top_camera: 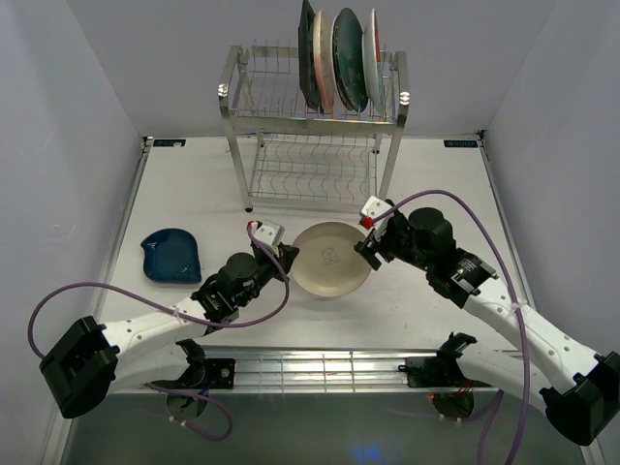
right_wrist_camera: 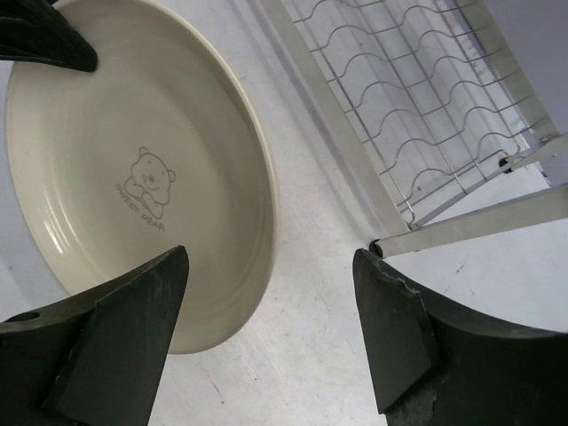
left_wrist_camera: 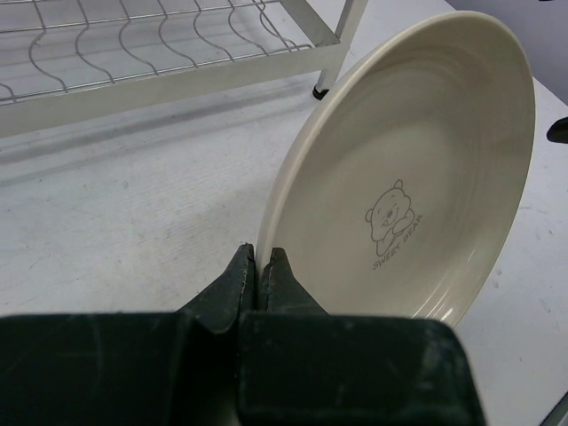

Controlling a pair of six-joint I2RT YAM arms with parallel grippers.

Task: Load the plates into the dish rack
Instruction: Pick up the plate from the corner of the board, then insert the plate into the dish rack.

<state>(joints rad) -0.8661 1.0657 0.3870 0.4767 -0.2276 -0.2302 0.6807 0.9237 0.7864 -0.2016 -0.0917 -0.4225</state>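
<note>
Cream plate (top_camera: 331, 259): rim pinched in left gripper (left_wrist_camera: 263, 259); right gripper (right_wrist_camera: 271, 266) spread wide beside it. Racked plates (top_camera: 349, 58) overlap, tops cropped; count unclear.

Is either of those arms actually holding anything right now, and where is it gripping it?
The left gripper is pinching the cream plate by its rim, at the edge nearest that arm. The right gripper is open and holds nothing.
</note>
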